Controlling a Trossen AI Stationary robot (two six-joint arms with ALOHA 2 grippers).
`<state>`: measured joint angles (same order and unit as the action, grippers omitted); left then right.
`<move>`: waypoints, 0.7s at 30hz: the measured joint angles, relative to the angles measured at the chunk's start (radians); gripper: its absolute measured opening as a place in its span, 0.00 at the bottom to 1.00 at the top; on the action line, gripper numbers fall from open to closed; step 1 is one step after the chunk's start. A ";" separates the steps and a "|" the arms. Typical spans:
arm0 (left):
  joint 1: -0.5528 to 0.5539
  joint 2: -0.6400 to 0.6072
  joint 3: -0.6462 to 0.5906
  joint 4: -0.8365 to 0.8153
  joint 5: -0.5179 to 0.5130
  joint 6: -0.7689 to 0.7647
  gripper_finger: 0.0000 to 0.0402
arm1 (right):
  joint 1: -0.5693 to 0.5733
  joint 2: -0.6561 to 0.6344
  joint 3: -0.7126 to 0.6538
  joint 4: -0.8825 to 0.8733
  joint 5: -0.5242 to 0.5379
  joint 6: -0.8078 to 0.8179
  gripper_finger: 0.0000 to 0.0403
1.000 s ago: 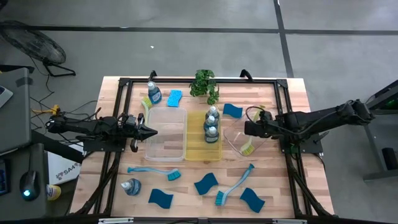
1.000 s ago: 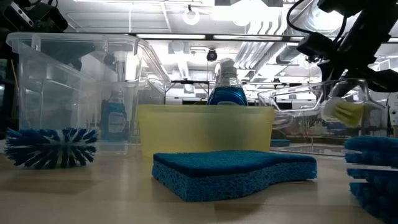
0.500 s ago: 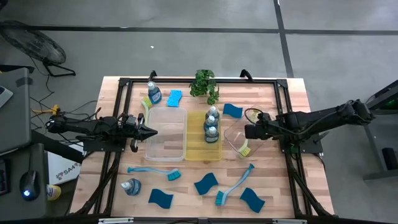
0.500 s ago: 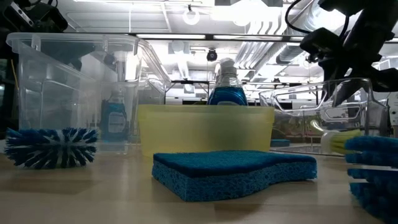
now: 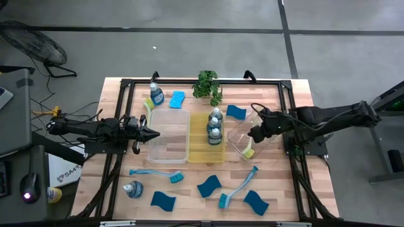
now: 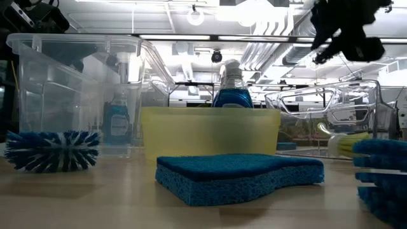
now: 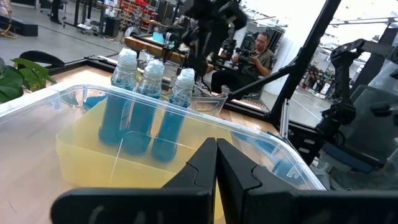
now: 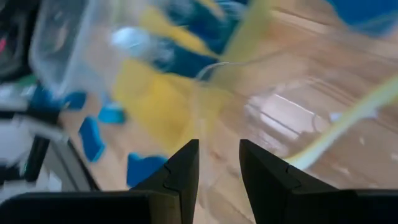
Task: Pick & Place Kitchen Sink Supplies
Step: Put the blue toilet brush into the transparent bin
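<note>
High view showed the right gripper (image 5: 253, 134) hovering over the small clear tray (image 5: 237, 135) at the right of the yellow tray (image 5: 197, 154), its jaws a little parted and holding nothing, with the yellow-green brush (image 5: 250, 150) lying in that tray just on the near side of them (head at the tray's near corner, handle running up toward the jaws). My judgement was that the right arm was the nearer for the blue brush (image 5: 236, 190) lying diagonally farther on the near side on the surface, since the left gripper (image 5: 152, 133), jaws pressed together, waited at the large clear tray (image 5: 169, 113).
</note>
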<state>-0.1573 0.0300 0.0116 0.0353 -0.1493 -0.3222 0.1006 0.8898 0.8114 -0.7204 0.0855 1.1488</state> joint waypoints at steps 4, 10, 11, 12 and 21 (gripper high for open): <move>0.000 0.000 0.000 0.000 0.000 0.000 0.01 | 0.018 0.000 0.050 0.000 -0.044 -0.150 0.27; 0.000 0.000 0.000 0.000 0.000 0.000 0.01 | 0.088 0.001 0.091 0.010 -0.096 -0.486 0.27; 0.000 0.000 0.000 0.000 0.000 0.000 0.01 | 0.101 0.001 0.094 0.015 -0.103 -0.524 0.27; 0.000 0.000 0.000 0.000 0.000 0.000 0.01 | 0.113 0.005 0.094 0.022 -0.119 -0.556 0.27; 0.000 0.000 0.000 0.000 0.000 0.000 0.01 | 0.237 0.126 0.094 0.130 -0.266 -0.791 0.27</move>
<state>-0.1570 0.0303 0.0116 0.0353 -0.1493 -0.3222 0.3380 1.0161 0.9051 -0.5904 -0.1800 0.3579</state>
